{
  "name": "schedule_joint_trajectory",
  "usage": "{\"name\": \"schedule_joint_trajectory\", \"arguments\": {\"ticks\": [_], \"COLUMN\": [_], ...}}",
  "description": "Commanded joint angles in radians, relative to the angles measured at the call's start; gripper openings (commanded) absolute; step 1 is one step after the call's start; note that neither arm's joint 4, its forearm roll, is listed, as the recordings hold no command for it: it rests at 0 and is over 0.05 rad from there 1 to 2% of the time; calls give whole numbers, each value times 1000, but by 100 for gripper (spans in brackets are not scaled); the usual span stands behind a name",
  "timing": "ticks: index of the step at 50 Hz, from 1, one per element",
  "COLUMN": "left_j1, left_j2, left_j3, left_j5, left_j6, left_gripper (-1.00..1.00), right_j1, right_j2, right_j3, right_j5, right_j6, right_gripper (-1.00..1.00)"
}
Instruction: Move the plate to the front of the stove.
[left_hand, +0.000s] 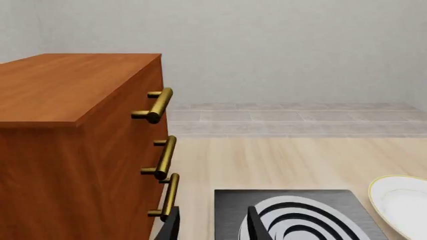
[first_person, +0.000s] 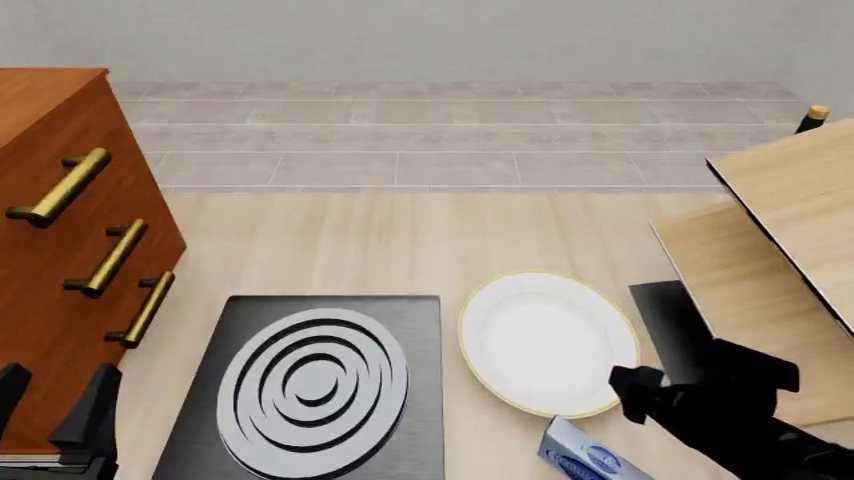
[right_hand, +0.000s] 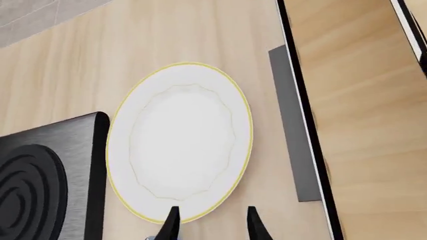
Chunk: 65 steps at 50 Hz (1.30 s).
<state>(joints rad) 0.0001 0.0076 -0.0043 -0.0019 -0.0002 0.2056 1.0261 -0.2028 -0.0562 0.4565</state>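
Note:
The plate (first_person: 547, 342), white with a thin yellow rim, lies flat on the table just right of the stove (first_person: 314, 385). The stove is a dark slab with a ringed burner. My right gripper (first_person: 638, 395) hovers open at the plate's near right edge. In the right wrist view the plate (right_hand: 183, 145) fills the middle, and its rim reaches just between the open fingers of the right gripper (right_hand: 212, 222). My left gripper (first_person: 51, 400) is open and holds nothing, between the cabinet and the stove's left side. The left wrist view shows the left gripper (left_hand: 212, 227) at the stove's left side, with the plate (left_hand: 400, 202) at the edge.
A brown wooden cabinet (first_person: 54, 260) with brass handles stands at the left. At the right, light wooden boards (first_person: 781, 230) sit raised above a flat black rectangle (first_person: 667, 320). A blue and white box (first_person: 587, 460) lies by the right arm at the front.

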Motion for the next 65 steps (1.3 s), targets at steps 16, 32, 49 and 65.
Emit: {"name": "schedule_joint_trajectory", "arguments": {"ticks": [16,32,49,65], "left_j1": [0,0,0,0], "left_j2": [0,0,0,0], "left_j3": [0,0,0,0], "left_j5": [0,0,0,0], "left_j6": [0,0,0,0], "left_gripper": [100,100,100,100], "right_j1": [3,3,-5,11], "right_j2": [177,286,333,390], "right_j3": [11,30,33,40], "right_j5": [-166,-270,-315,-368], "right_j6": [85,127,139,153], "right_gripper": [100,100,100,100]}}
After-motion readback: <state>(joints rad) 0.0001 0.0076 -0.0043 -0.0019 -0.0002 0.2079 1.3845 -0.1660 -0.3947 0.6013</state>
